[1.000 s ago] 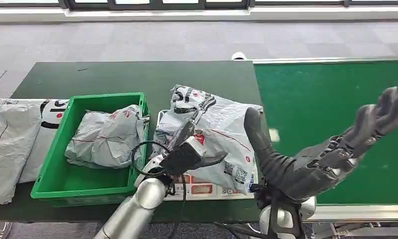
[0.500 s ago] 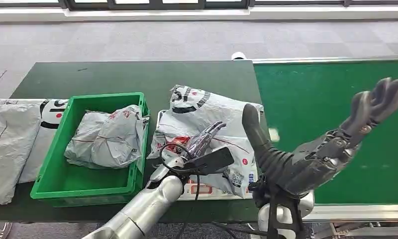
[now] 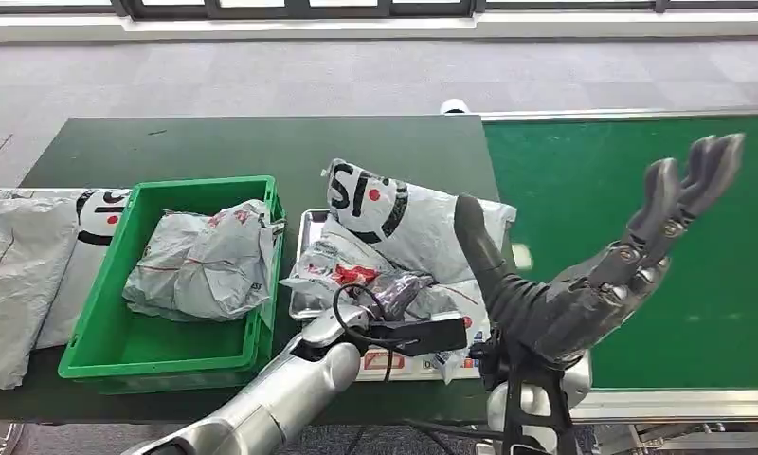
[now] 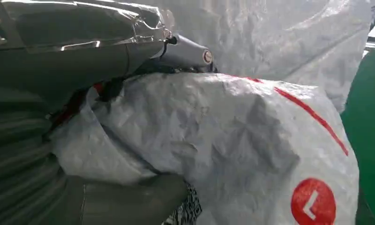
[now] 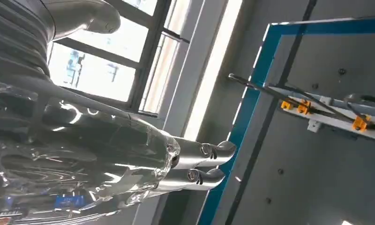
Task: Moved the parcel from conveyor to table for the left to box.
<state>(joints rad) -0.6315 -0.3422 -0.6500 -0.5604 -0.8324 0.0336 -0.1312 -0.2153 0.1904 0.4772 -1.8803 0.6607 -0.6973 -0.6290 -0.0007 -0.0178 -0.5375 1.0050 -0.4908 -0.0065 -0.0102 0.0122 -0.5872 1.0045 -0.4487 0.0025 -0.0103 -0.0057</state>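
Grey plastic wraps the parcel [image 3: 394, 242], a crumpled mailing bag with a black-and-white printed patch, red stripes and a round red sticker. It lies on the dark green desk [image 3: 214, 142], just right of the green box [image 3: 105, 346] and close to the desk's right edge, where the bright green conveyor [image 3: 622, 190] begins. Part of the bag rests on a silver weighing scale [image 3: 394, 365] whose red-and-white display panel peeks out at the near edge.

The left robot hand [image 3: 389, 294] is on the near part of the parcel, and its fingers are pressed into the bunched plastic. In the left wrist view the thumb [image 4: 129, 204] lies under a fold of the bag and the upper fingers [image 4: 185, 51] curve over the top, so this robot hand is grasping the parcel. A black cable loops beside the wrist.

The right robot hand [image 3: 631, 265] is raised above the conveyor's near edge with its palm turned up. Its fingers are spread apart and stretched out, with nothing between them, so it is released.

Inside the box lies another grey bag [image 3: 205, 261], crumpled, with red markings. More grey bags [image 3: 20, 275] are spread on the desk left of the box, touching its left wall. Beyond the desk runs grey carpet [image 3: 356, 76].
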